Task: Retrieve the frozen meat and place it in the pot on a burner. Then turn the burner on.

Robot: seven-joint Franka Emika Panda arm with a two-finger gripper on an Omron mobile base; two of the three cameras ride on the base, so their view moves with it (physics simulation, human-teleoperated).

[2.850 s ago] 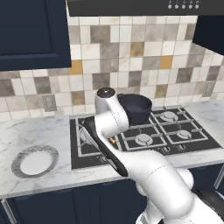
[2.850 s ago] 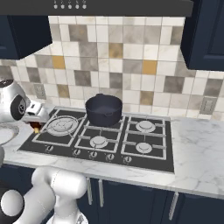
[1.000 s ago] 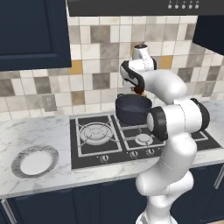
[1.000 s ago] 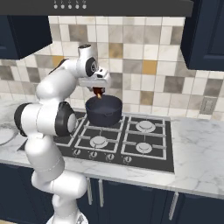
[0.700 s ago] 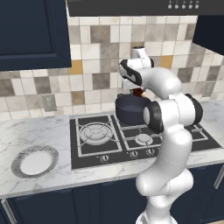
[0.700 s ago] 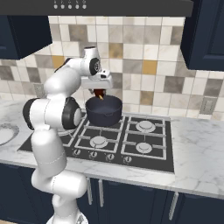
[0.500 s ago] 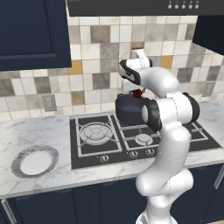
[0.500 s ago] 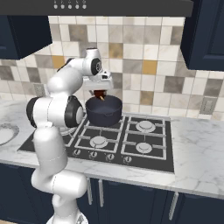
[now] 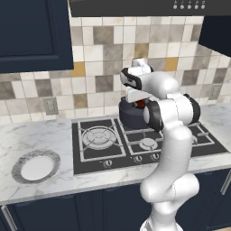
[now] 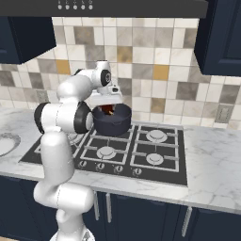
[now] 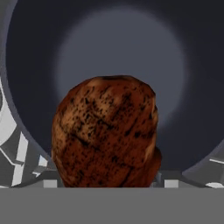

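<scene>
Nowhere is any writing legible; left of the black gas hob (image 9: pixel 90 155) lies a grey-rimmed white plate (image 9: pixel 35 165); on its rear burner stands the deep navy-black pot (image 10: pixel 113 123); above its mouth hangs the reddish-brown frozen meat (image 11: pixel 105 131), partly hidden by the gripper (image 10: pixel 108 107), apparently clamped on it.

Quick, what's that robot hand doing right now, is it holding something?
Hand: closed on the frozen meat, holding it just above the open pot.
</scene>
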